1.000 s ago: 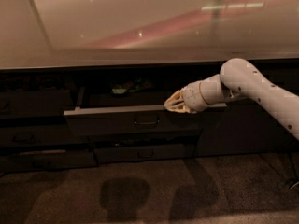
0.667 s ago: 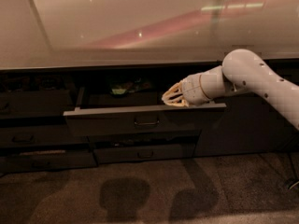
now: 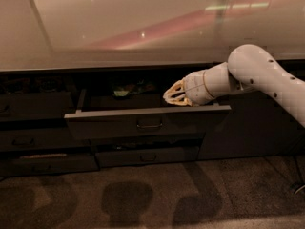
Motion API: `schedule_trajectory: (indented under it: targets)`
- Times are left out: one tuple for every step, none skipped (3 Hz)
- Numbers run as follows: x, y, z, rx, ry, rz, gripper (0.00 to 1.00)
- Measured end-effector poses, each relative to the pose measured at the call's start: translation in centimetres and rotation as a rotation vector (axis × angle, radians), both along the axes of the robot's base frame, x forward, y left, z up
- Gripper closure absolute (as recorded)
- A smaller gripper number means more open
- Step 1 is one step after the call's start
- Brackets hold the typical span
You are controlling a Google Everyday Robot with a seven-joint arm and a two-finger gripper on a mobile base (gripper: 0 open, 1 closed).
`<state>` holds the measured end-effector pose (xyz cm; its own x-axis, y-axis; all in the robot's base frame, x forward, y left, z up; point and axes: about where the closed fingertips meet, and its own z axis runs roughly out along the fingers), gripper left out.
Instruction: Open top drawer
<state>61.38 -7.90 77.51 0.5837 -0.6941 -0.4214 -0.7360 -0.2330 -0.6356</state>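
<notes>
The top drawer (image 3: 114,123) is a wide dark grey drawer under the counter, pulled out, with a small loop handle (image 3: 149,125) at the centre of its front. Greenish items (image 3: 127,90) lie at its back. My gripper (image 3: 172,95), pale and on a white arm (image 3: 257,75) reaching in from the right, hovers over the open drawer's right half, just above the front's top edge and right of the handle.
A glossy light counter (image 3: 143,27) runs above the drawers. Shallower drawers (image 3: 147,155) sit below, and more drawers (image 3: 33,137) stand at the left. A plain dark cabinet door (image 3: 248,132) is at the right. Brown carpet (image 3: 152,194) covers the floor.
My gripper has moved up and slightly left, from the top edge of the drawer front's right half to above the open drawer. The drawer has not visibly moved.
</notes>
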Motion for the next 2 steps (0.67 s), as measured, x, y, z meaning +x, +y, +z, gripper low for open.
schedule_trajectory:
  targets:
    - [0.16, 0.02, -0.41, -0.007, 0.009, -0.011, 1.00]
    - [0.90, -0.26, -1.28, -0.097, -0.004, -0.089, 1.00]
